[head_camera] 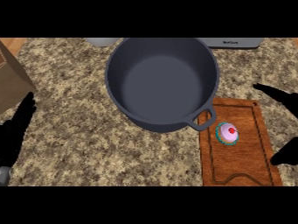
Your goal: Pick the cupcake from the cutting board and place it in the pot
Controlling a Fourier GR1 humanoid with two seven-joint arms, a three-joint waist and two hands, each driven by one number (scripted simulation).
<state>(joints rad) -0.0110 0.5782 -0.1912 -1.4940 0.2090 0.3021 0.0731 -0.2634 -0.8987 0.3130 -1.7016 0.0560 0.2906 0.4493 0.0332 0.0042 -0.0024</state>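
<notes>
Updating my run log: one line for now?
cupcake: on cutting board | pot: empty | right hand: open, beside board | left hand: open

I can read nothing for certain. The only lettering I see is a short dark mark on the front of the grey appliance (232, 42), just behind the pot (163, 83) towards its right, too small to read.
</notes>
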